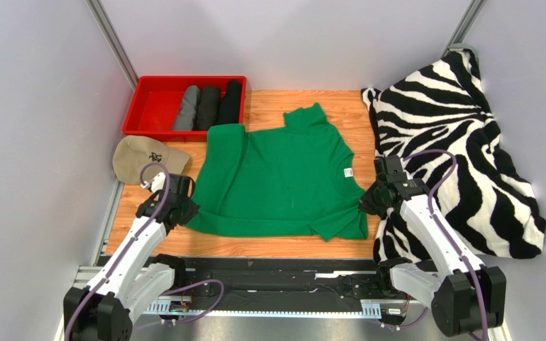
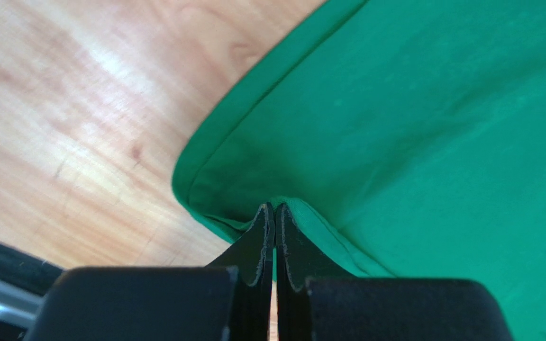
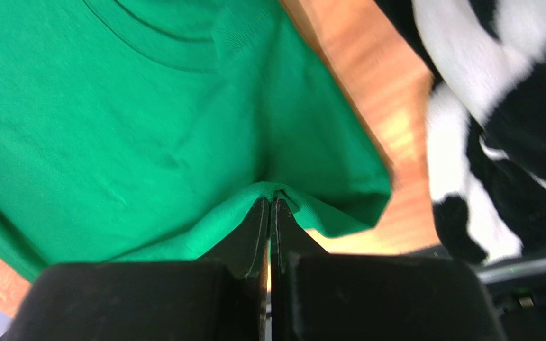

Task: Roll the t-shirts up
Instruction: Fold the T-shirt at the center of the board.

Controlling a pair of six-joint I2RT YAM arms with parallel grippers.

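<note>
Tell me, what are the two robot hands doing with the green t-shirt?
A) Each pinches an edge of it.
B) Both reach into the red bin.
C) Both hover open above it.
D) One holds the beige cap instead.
A: the wrist views show the left hand and the right hand each shut on a fold of the green t-shirt.

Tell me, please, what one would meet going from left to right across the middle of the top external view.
beige cap → left tool, shut on the shirt's near-left corner → green t-shirt → right tool, shut on the shirt's right edge → zebra-striped blanket
</note>
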